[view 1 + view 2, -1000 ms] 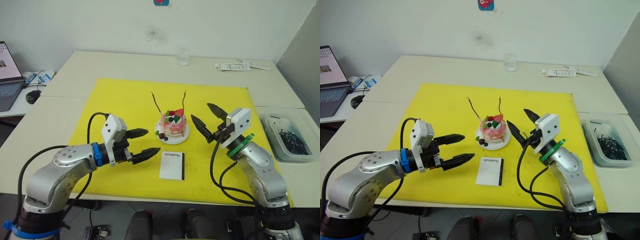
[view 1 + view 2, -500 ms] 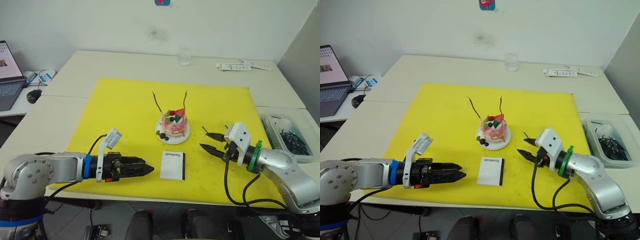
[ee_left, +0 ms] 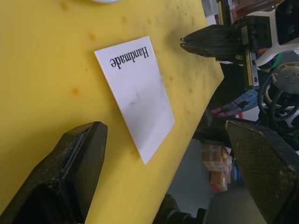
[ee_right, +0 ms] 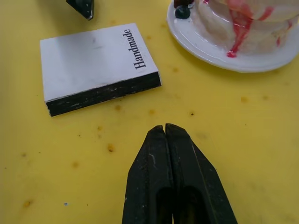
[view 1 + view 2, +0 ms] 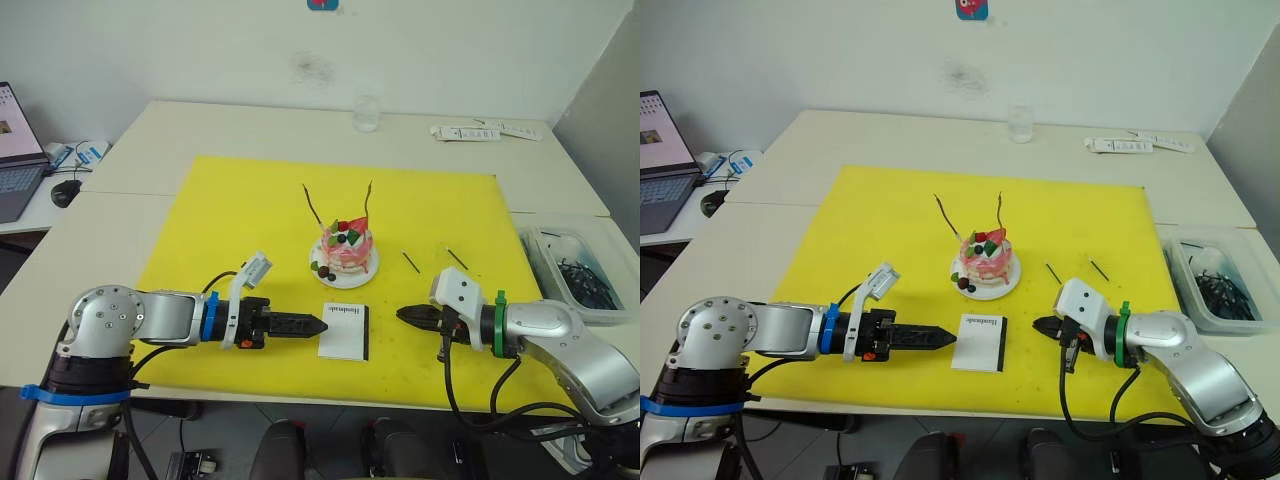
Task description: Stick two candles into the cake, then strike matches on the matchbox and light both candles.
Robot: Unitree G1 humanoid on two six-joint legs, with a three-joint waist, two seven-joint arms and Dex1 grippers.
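The pink cake point(image 5: 346, 252) sits on its white plate on the yellow mat point(image 5: 240, 200), with two thin candles point(image 5: 314, 207) point(image 5: 368, 200) standing up out of it. In front of it lies the white matchbox point(image 5: 345, 330), black strip to its right. Two short dark matches point(image 5: 410, 262) point(image 5: 457, 259) lie on the mat right of the cake. My left gripper point(image 5: 308, 325) is low over the mat just left of the matchbox, open, its fingers point(image 3: 79, 154) wide apart and empty. My right gripper point(image 4: 165, 128) points at the matchbox from the right, shut on nothing.
A clear bin point(image 5: 560, 240) of dark small pieces stands off the mat's right edge. At the table's far side are a glass point(image 5: 367, 113) and white strips point(image 5: 480, 132). A laptop point(image 5: 15, 150) and a mouse point(image 5: 65, 192) sit at the far left.
Both arms have dropped from beside the cake to just above the mat, flanking the matchbox. My right gripper has closed. The two matches behind the right arm have come into view.
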